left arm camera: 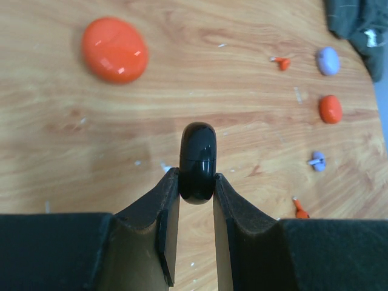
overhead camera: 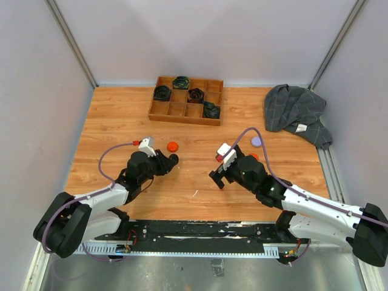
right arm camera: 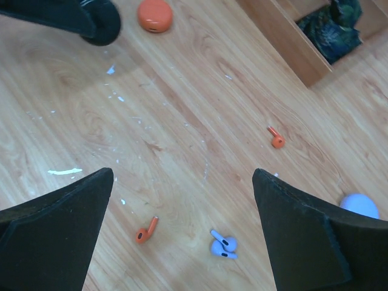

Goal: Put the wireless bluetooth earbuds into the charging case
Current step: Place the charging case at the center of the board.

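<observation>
My left gripper (left arm camera: pixel 197 188) is shut on a glossy black charging case (left arm camera: pixel 197 162), held on edge with its seam showing; from above the case shows at the gripper's tip (overhead camera: pixel 173 160). My right gripper (right arm camera: pixel 183 182) hangs wide open over the table, holding nothing. Below it lie an orange earbud (right arm camera: pixel 146 230) and a pair of lavender earbuds (right arm camera: pixel 223 244) touching each other. Another orange earbud (right arm camera: pixel 276 139) lies farther off. An orange case (overhead camera: pixel 173 146) sits just beyond the left gripper. A lavender case (overhead camera: pixel 256 141) lies near the right arm.
A wooden compartment tray (overhead camera: pixel 182 118) with dark bundled items stands at the back centre. A crumpled dark cloth (overhead camera: pixel 297 112) lies back right. A second orange case (left arm camera: pixel 330 108) rests near the lavender one. Small white flecks dot the wood.
</observation>
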